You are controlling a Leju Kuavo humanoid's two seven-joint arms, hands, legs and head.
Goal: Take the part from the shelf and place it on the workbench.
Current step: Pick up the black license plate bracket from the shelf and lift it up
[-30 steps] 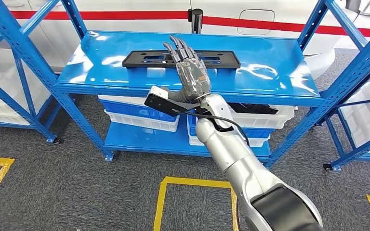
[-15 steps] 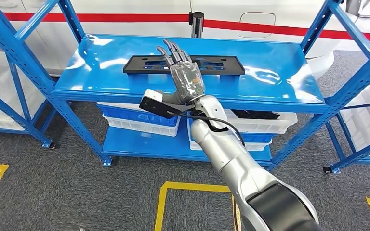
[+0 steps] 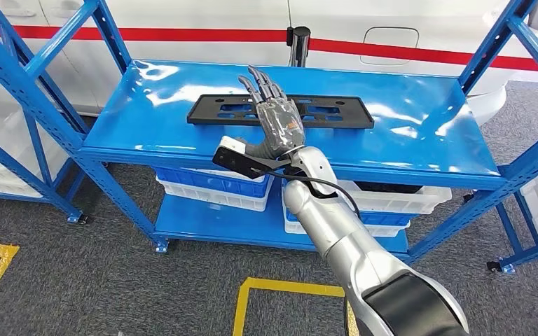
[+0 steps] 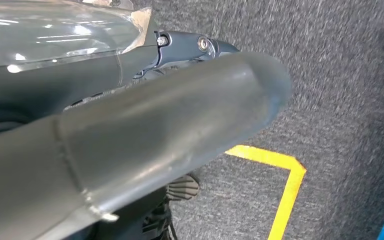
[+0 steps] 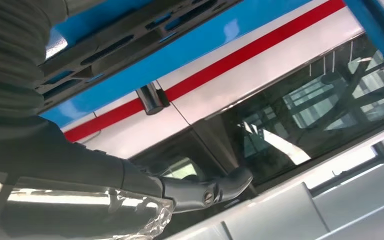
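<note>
The part (image 3: 329,112) is a long flat black plate with slots, lying across the top of the blue shelf (image 3: 420,133). My right hand (image 3: 279,120) reaches over the plate's middle with its fingers stretched out and apart, holding nothing; the fingertips (image 3: 259,75) pass the plate's far edge. Whether the palm touches the plate I cannot tell. The right wrist view has the plate (image 5: 130,37) beyond my right hand (image 5: 55,165). My left hand (image 4: 130,125) hangs over the grey floor, thumb and a dark finger straight, holding nothing.
White and blue bins (image 3: 210,185) sit on the lower shelf levels. Blue uprights (image 3: 49,91) frame the rack on both sides. Behind it stand a white vehicle body, a red barrier belt and a black post (image 3: 297,42). Yellow tape (image 3: 287,287) marks the floor.
The whole picture has shifted as the camera moved a little. My right hand stays open over the middle of the plate, and the plate has not moved on the shelf.
</note>
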